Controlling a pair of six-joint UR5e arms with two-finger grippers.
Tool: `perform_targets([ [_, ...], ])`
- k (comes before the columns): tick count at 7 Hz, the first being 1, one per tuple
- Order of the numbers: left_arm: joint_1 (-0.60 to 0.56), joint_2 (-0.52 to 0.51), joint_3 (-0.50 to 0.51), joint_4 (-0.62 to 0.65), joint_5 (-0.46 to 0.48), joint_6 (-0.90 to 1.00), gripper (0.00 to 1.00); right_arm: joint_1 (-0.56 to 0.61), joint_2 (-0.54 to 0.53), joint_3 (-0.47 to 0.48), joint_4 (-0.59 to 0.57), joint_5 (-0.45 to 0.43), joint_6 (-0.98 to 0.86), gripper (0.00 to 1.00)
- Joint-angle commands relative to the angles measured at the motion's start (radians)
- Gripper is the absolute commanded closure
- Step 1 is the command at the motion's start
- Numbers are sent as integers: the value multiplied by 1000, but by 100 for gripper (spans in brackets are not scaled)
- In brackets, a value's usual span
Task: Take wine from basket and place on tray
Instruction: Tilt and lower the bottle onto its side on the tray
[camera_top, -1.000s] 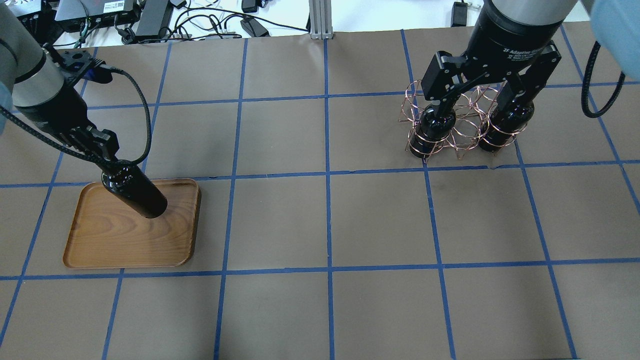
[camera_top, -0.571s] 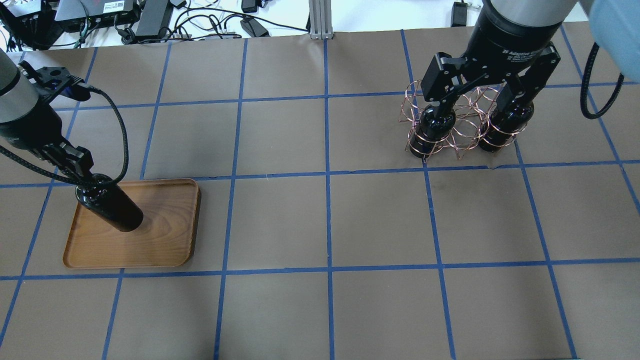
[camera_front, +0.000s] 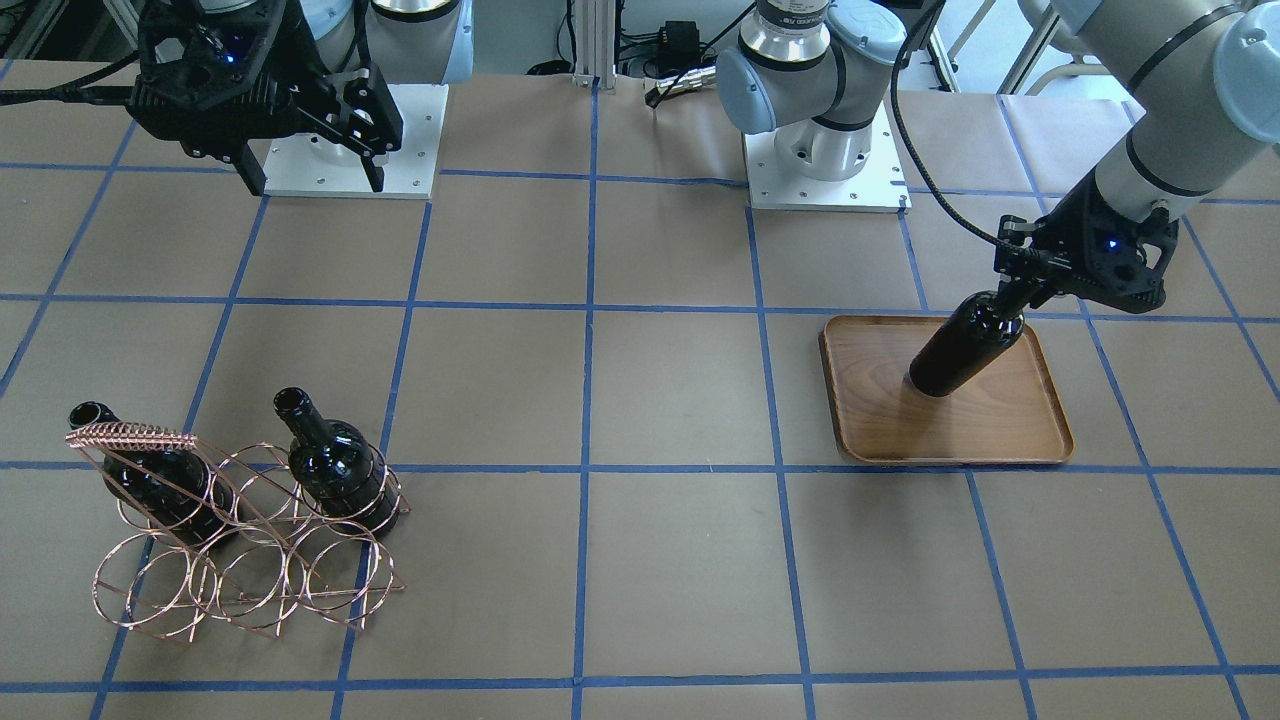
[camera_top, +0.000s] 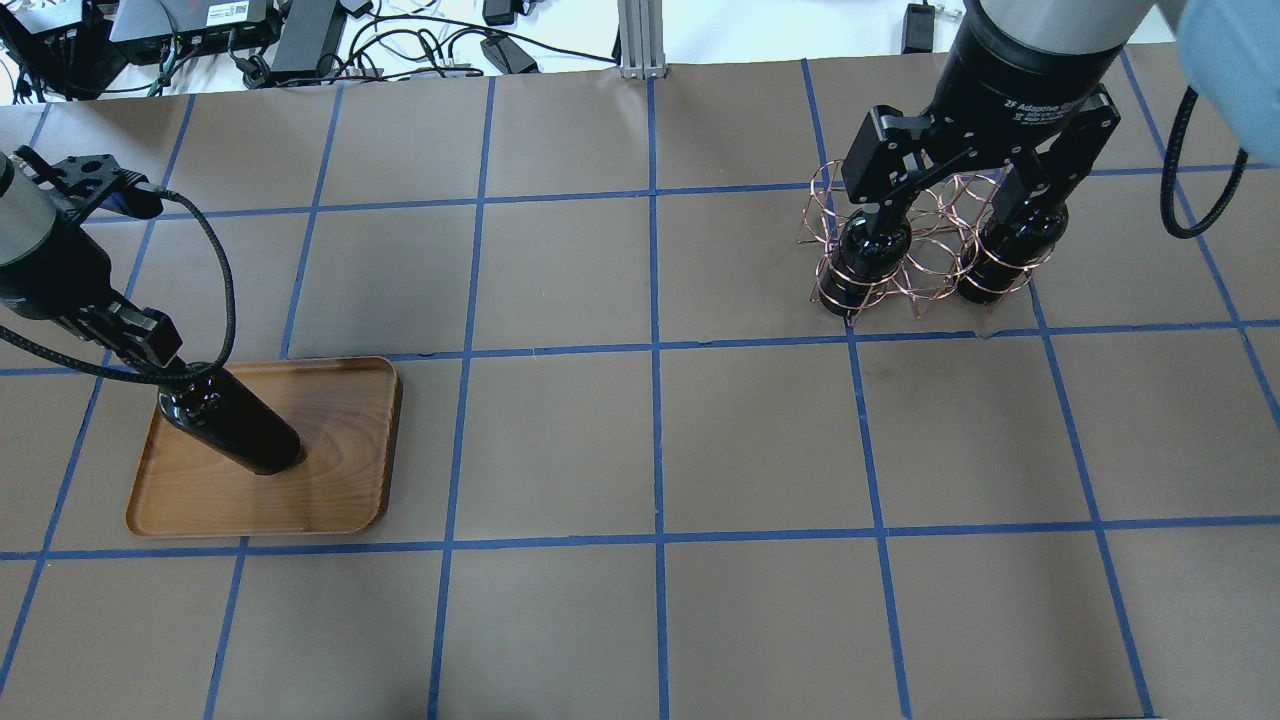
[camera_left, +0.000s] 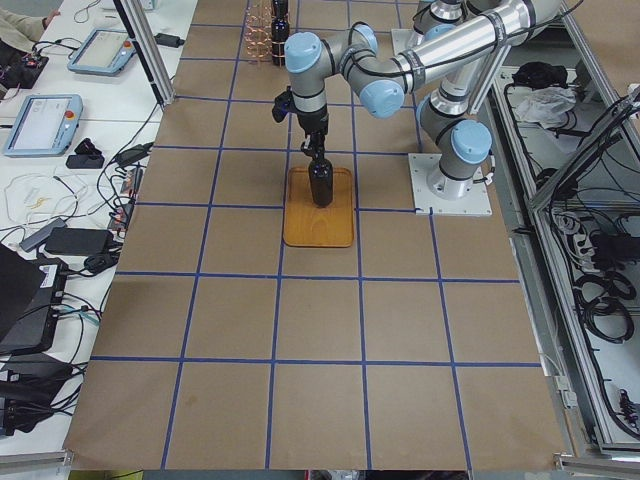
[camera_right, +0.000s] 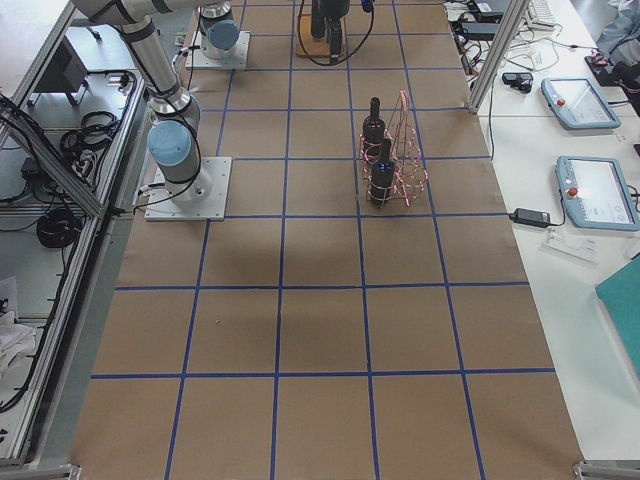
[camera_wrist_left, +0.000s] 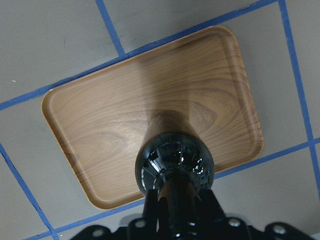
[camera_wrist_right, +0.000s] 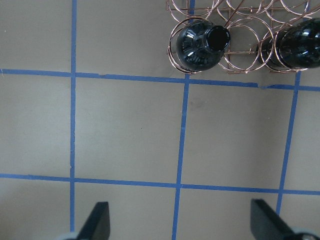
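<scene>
My left gripper (camera_top: 165, 365) is shut on the neck of a near-black wine bottle (camera_top: 235, 425). It holds the bottle upright over the middle of the brown wooden tray (camera_top: 330, 470); I cannot tell if the base touches. The left wrist view shows the bottle (camera_wrist_left: 175, 165) from above against the tray (camera_wrist_left: 125, 115). The copper wire basket (camera_top: 925, 250) stands at the right with two more bottles (camera_front: 150, 470) (camera_front: 335, 465) in its rings. My right gripper (camera_front: 310, 170) is open and empty, high up, with the basket (camera_wrist_right: 240, 30) at the top of its wrist view.
The table is brown paper with a blue tape grid. Cables and devices (camera_top: 300, 30) and an aluminium post (camera_top: 640, 40) lie past the far edge. The arm bases (camera_front: 820, 160) stand on white plates on the robot's side.
My left gripper has carried the bottle leftwards across the tray, from its right part to about its middle, and brought it a little lower. The right arm and basket have not moved.
</scene>
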Motion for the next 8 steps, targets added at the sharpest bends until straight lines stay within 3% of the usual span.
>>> perform_targets([
  [1, 22, -10, -5, 4, -3, 6, 100, 0, 0, 0, 0, 0, 0, 0],
  [4, 22, -10, -5, 3, 2, 5, 100, 0, 0, 2, 0, 0, 0, 0],
  [5, 22, -13, -5, 3, 7, 6, 52, 0, 0, 0, 0, 0, 0, 0],
  [6, 22, -11, -3, 1, 7, 2, 21, 0, 0, 2, 0, 0, 0, 0],
  [7, 19, 5, 6, -18, 7, -1, 5, 0, 0, 0, 0, 0, 0, 0],
  [8, 16, 24, 29, -81, 7, -24, 0, 0, 0, 0, 0, 0, 0, 0],
])
